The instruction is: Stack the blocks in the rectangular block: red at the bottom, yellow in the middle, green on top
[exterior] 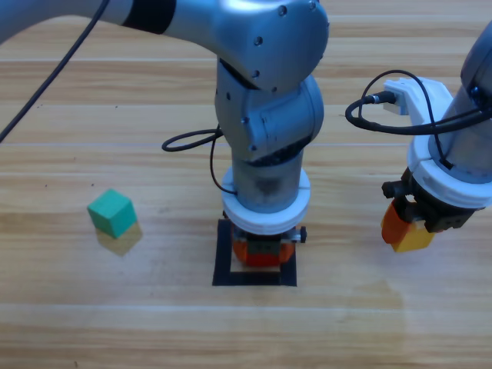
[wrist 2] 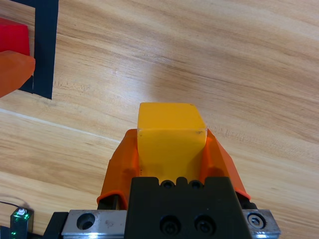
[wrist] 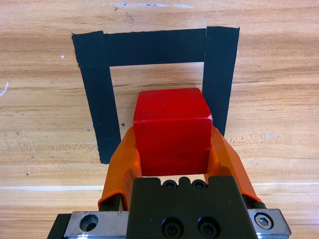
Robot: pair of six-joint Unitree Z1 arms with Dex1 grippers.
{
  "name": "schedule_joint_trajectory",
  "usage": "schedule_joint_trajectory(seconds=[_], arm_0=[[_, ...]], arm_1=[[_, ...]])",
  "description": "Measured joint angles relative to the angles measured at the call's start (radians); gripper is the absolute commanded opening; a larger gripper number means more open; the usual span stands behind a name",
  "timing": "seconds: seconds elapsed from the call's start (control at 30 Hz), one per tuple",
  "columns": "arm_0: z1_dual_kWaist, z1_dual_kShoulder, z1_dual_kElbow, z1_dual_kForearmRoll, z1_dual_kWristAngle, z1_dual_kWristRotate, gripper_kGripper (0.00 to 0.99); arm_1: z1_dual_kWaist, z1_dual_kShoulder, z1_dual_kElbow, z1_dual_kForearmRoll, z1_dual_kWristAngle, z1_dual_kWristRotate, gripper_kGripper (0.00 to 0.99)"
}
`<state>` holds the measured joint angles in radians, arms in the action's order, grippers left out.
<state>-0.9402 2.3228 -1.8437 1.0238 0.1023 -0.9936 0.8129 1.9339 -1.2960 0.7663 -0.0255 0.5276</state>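
My left end effector (wrist: 172, 149) is pinching the red cube (wrist: 172, 130), one orange jaw on each side face. It hangs straight down over the black tape square (wrist: 99, 94). In the left wrist view the cube sits inside the outline, between the two side strips, with bare wood showing ahead of it up to the far strip. Can't tell from any view whether the cube's underside is touching the tabletop (exterior: 115, 323) or just off it. In the high view my left arm's wrist covers most of the square (exterior: 223, 269); only its left strip, bottom strip and part of the right strip show, with the orange jaws and a bit of red (exterior: 261, 257) visible inside.

My right end effector (wrist 2: 172, 149) is pinching the yellow cube (wrist 2: 169, 134) the same way, jaws on either side. It sits to the right of the square, well apart from it, above bare wood. In the high view the yellow cube (exterior: 415, 240) shows at the jaw tips (exterior: 403, 231). The right wrist view catches the square's edge and the red cube (wrist 2: 14, 37) in its top left corner.

Green cube (exterior: 112, 213) rests alone on the tabletop, well left of the square, turned corner-on to the table edge, nothing touching it.
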Motion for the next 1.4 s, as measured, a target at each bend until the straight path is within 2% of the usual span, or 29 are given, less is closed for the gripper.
schedule_joint_trajectory(seconds=[0.2,0.3,0.47,0.57,0.6,0.97,1.07,1.1,1.2,1.3,1.4], arm_0=[[-0.003,0.0,0.0,0.0,0.0,0.0,0.141],[-0.004,0.0,0.011,-0.001,0.0,-0.006,0.258],[-0.005,-0.008,0.036,-0.023,0.003,-0.017,0.604],[-0.005,-0.011,0.041,-0.024,0.006,-0.019,0.946],[-0.005,-0.011,0.041,-0.024,0.007,-0.019,0.983],[-0.005,-0.02,0.052,-0.027,0.019,-0.019,0.99],[-0.006,-0.021,0.017,-0.013,0.041,-0.018,0.99],[-0.006,-0.022,-0.005,0.003,0.046,-0.013,0.985],[-0.006,-0.035,-0.259,0.191,0.114,0.022,0.969],[-0.003,-0.15,-0.372,0.231,0.168,0.089,0.969],[0.022,-0.326,-0.325,0.231,0.196,0.181,0.959]], arm_1=[[0.0,0.0,0.0,0.0,0.0,0.0,0.23],[0.0,0.0,0.0,0.0,0.0,0.0,0.23],[0.0,0.0,0.0,0.0,0.0,0.0,0.23],[0.0,0.0,0.0,0.0,0.0,0.0,0.23],[0.0,0.0,0.0,0.0,0.0,0.0,0.23],[0.0,0.0,0.0,0.0,0.0,0.0,0.23],[0.0,0.0,0.0,0.0,-0.003,0.002,0.232],[0.0,0.0,0.0,0.0,-0.004,0.004,0.232],[0.0,0.0,0.0,0.0,-0.022,0.017,0.23],[0.0,0.0,0.0,0.001,-0.042,0.039,0.23],[0.004,0.0,-0.012,0.029,-0.057,0.077,0.23]])
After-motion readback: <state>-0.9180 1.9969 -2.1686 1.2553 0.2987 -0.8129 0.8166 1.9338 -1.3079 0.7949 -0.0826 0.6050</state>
